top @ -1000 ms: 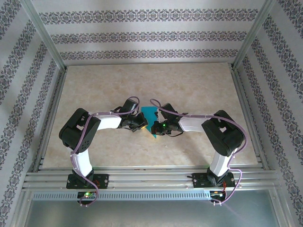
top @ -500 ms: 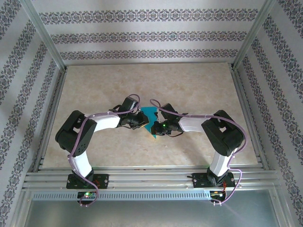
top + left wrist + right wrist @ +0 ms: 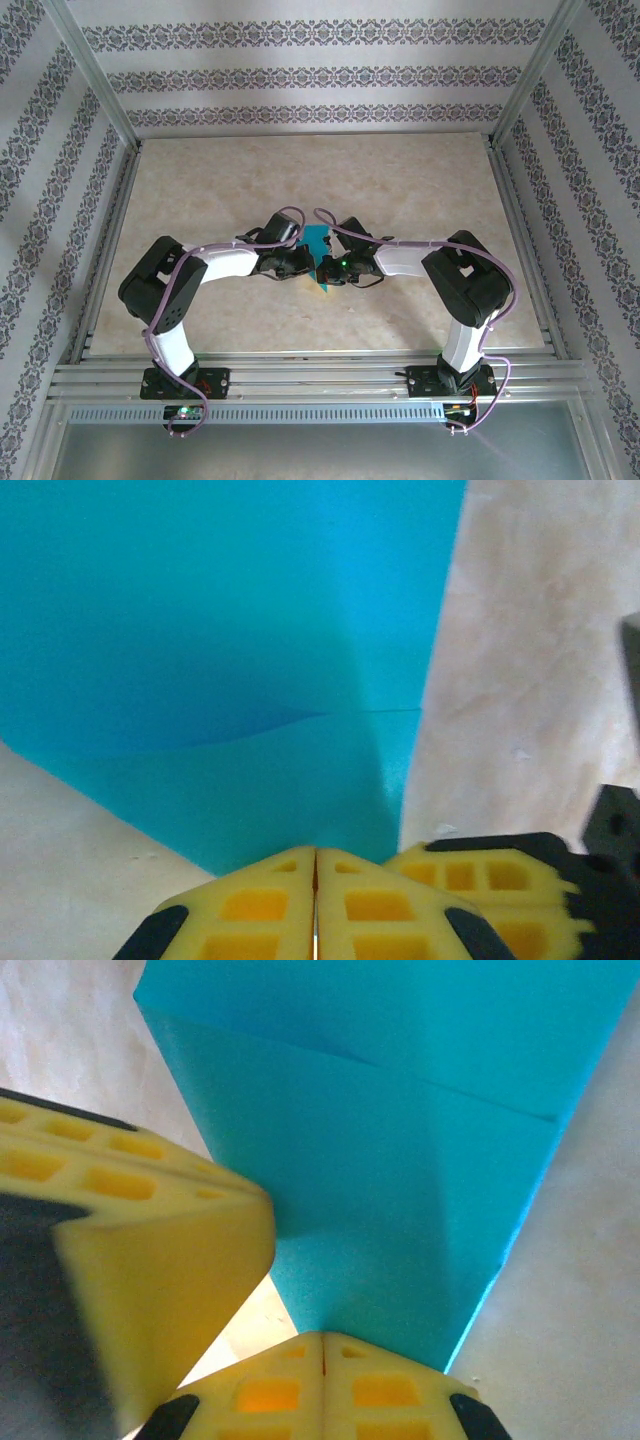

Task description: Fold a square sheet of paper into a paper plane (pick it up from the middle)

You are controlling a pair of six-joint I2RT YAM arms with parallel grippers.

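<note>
Both arms bend inward, wrists almost meeting. Left gripper point(image 3: 315, 852) and right gripper point(image 3: 323, 1335) each have their 2 yellow fingers point(image 3: 260, 905) pinched shut with no paper between them.

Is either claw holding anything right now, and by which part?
Neither holds the folded teal paper: the left claw and the right claw are both shut and empty at its edge, close beside each other.

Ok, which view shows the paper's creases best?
Right wrist: the paper is close up, with straight crease lines and layered edges sharp. Left wrist is also close, but shows just one faint curved crease on a flat blue area. Top external gives a small sliver, mostly covered.
</note>
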